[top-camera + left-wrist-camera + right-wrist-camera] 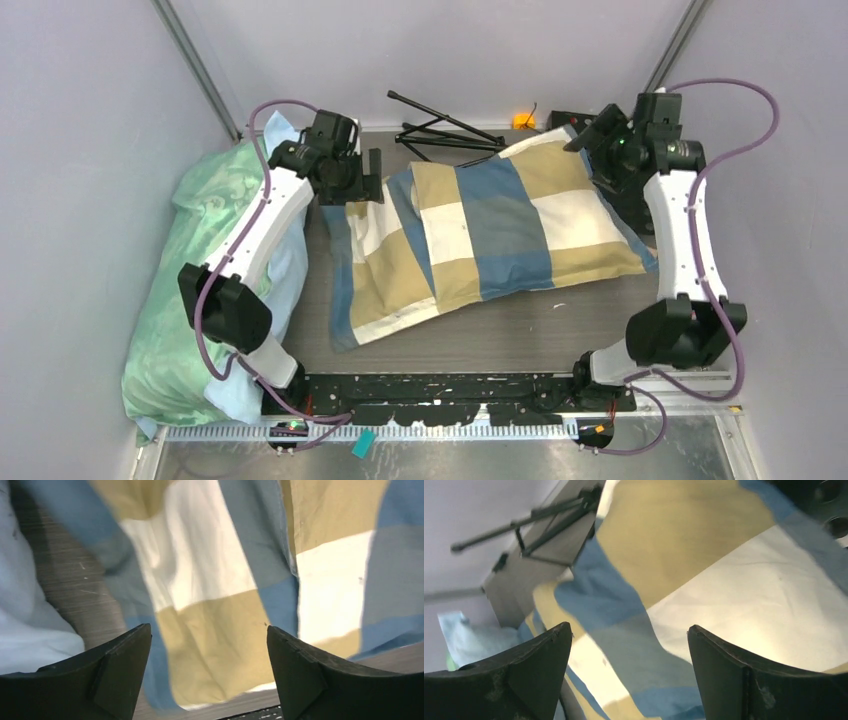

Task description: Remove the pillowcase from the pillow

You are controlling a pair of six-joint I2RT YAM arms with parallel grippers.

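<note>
Pillowcase (480,240) lies across the middle of the worktop (520,330), long axis left to right. The right part is flat and spread out. The left part lies flat and creased, overlapped by a fold.

The pillow itself is visible. Judged to be already out of the case, which is empty. Cannot tell which end holds the opening.

Left pincer (207,635): jaws wide apart, nothing between them, poised over the flat left part near its far edge.

Right pincer (629,632): also wide open and empty, over the far right corner of the case.

Green pillow (200,260) sits against the left wall, apart from the case. Folded black stand (440,125) lies on the far side.

Handling, as a judgement:
- The cloth is thin, limp and light. It will bunch and slide rather than hold shape, so pinch a raised fold or a hem, not a flat spread.
- The filling is soft, springy and light. It will not drag along with the cloth.
- Best hold: the slack left end for pulling.
</note>
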